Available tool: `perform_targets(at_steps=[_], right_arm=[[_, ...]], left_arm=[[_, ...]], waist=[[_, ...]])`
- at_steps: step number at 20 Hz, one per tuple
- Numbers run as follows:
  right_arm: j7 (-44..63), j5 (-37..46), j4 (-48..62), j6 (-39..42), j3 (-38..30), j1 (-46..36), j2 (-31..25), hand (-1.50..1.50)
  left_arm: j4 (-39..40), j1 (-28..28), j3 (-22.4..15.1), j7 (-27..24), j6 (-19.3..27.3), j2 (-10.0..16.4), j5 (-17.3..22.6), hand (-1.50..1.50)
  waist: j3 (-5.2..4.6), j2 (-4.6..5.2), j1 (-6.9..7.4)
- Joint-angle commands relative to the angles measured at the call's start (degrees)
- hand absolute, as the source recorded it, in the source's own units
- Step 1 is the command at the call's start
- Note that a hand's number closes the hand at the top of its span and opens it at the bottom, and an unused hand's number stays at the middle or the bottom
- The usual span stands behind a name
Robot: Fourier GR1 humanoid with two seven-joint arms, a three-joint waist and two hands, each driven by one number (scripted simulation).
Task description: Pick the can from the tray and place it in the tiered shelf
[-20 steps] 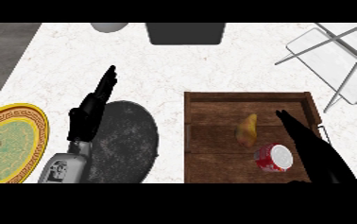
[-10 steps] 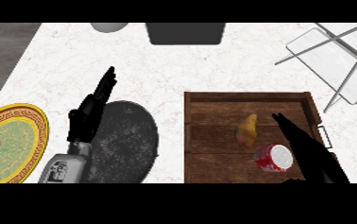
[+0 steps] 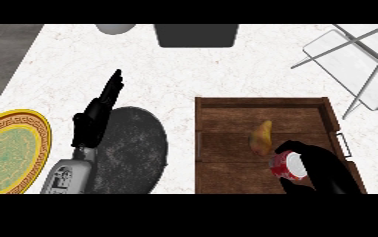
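One red can (image 3: 288,165) at 5 o'clock in the wooden tray (image 3: 258,101), clasped by the right hand (image 3: 325,170), fingers curled round it from 3 o'clock. Over a dark plate (image 3: 140,151) at 8 o'clock on the bench (image 3: 221,71), left hand (image 3: 92,122) with fingers straight; tiered shelf (image 3: 341,51) at 1 o'clock, well apart from the can.

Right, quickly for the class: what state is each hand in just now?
Left hand: open, fingers straight, holding nothing.
Right hand: shut on the can, inside the tray.
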Motion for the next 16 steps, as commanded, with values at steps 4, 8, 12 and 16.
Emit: perform_targets(at_steps=[4, 8, 12, 16], right_arm=[[-9.2, 6.3, 3.0, -7.1, 2.1, 4.0, -1.3, 1.5], [-3.8, 8.8, -1.6, -5.2, 5.4, 3.6, 2.3, 1.5], [10.9, 8.3, 5.4, -7.1, -4.0, -9.4, 11.0, 1.5], [24.9, 12.7, 9.2, -16.4, -13.2, -14.1, 14.5, 1.5]], left_arm=[[-1.0, -1.0, -0.4, 2.1, 0.3, -1.4, -0.3, 0.0], [-1.3, 2.8, 0.1, -1.9, -1.2, 0.0, -0.3, 0.0], [-2.1, -0.1, -0.3, 1.6, -0.9, -0.6, -0.3, 0.0], [-3.0, -0.1, -1.6, 1.2, -1.2, -0.7, -1.0, 0.0]], waist=[[0.06, 0.03, -0.08], [0.04, 0.03, -0.03], [0.0, 0.63, 1.64], [-0.1, 2.13, 3.59]])
